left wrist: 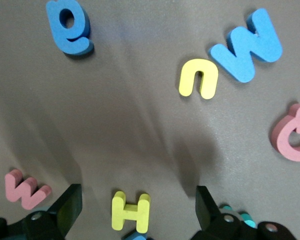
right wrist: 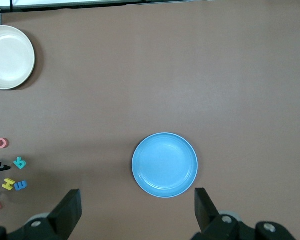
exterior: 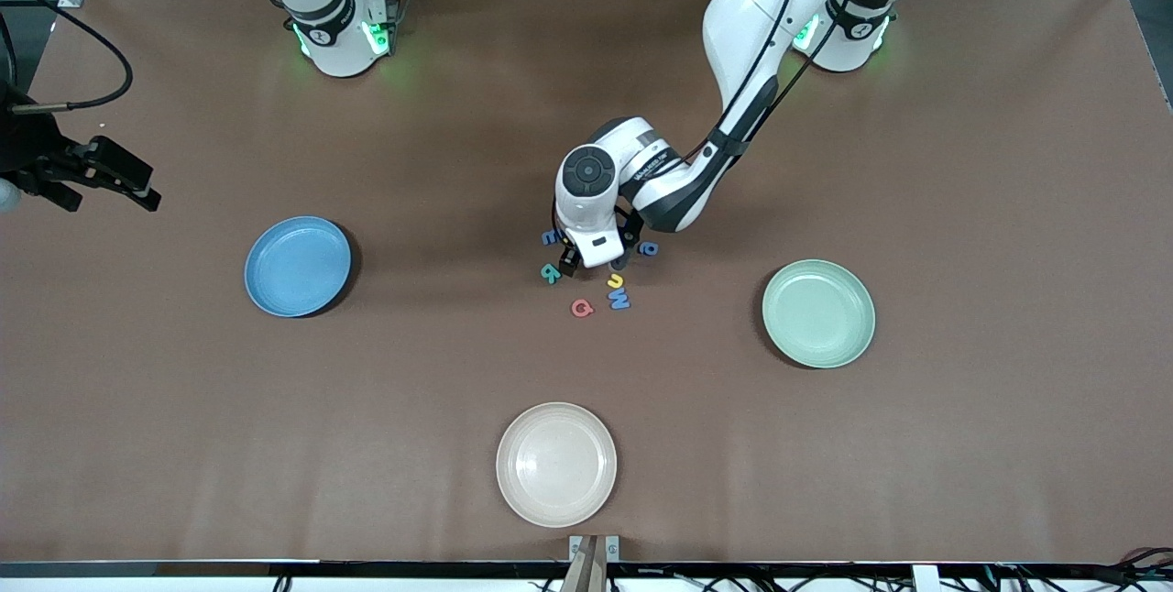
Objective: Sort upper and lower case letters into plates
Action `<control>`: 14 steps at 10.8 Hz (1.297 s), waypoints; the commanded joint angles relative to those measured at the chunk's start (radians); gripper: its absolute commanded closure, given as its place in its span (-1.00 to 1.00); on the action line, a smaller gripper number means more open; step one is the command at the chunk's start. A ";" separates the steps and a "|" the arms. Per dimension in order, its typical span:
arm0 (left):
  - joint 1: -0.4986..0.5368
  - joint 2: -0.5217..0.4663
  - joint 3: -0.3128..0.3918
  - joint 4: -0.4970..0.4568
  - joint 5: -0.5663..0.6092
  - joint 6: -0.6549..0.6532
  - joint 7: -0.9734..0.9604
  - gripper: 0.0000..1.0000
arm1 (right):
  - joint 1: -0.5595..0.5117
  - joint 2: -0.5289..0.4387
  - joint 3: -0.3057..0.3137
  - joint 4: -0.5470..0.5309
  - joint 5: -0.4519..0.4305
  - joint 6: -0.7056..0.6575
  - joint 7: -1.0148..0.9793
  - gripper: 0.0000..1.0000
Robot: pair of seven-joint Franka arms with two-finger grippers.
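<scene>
Several foam letters lie in a cluster mid-table. My left gripper (exterior: 596, 262) hangs low over them, open, its fingers either side of a yellow H (left wrist: 131, 211) without touching it. Around it lie a blue a (left wrist: 70, 27), yellow n (left wrist: 198, 78), blue W (left wrist: 247, 46), red Q (left wrist: 294, 133) and pink w (left wrist: 26, 188). A teal R (exterior: 550, 274) and blue E (exterior: 551, 237) sit beside the gripper. The sky blue plate (exterior: 298, 266) and mint green plate (exterior: 818, 312) hold nothing. My right gripper (exterior: 110, 193) waits open, in the air near the blue plate (right wrist: 164, 164).
A cream-white plate (exterior: 556, 464) with nothing in it sits close to the table's front edge, nearer to the camera than the letters. The brown table (exterior: 962, 161) stretches bare between the plates and the cluster.
</scene>
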 commanded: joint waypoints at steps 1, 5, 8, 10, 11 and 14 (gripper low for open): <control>-0.022 0.022 0.012 0.032 0.014 0.004 -0.063 -1.00 | -0.006 0.006 0.005 0.015 0.019 -0.012 -0.004 -1.00; -0.040 0.036 0.016 0.032 0.017 0.029 -0.074 -1.00 | -0.008 0.006 0.003 0.015 0.019 -0.010 -0.004 -1.00; -0.039 0.031 0.016 0.031 0.020 0.029 -0.071 -1.00 | -0.008 0.006 0.003 0.015 0.019 -0.012 -0.004 -1.00; -0.037 0.031 0.016 0.031 0.020 0.029 -0.071 -1.00 | -0.008 0.006 0.003 0.015 0.019 -0.012 -0.004 -1.00; -0.037 0.031 0.016 0.031 0.020 0.029 -0.071 -0.97 | -0.008 0.006 0.003 0.015 0.019 -0.012 -0.004 -1.00; -0.034 0.031 0.016 0.031 0.019 0.029 -0.071 -0.41 | -0.008 0.006 0.005 0.015 0.020 -0.010 -0.003 -1.00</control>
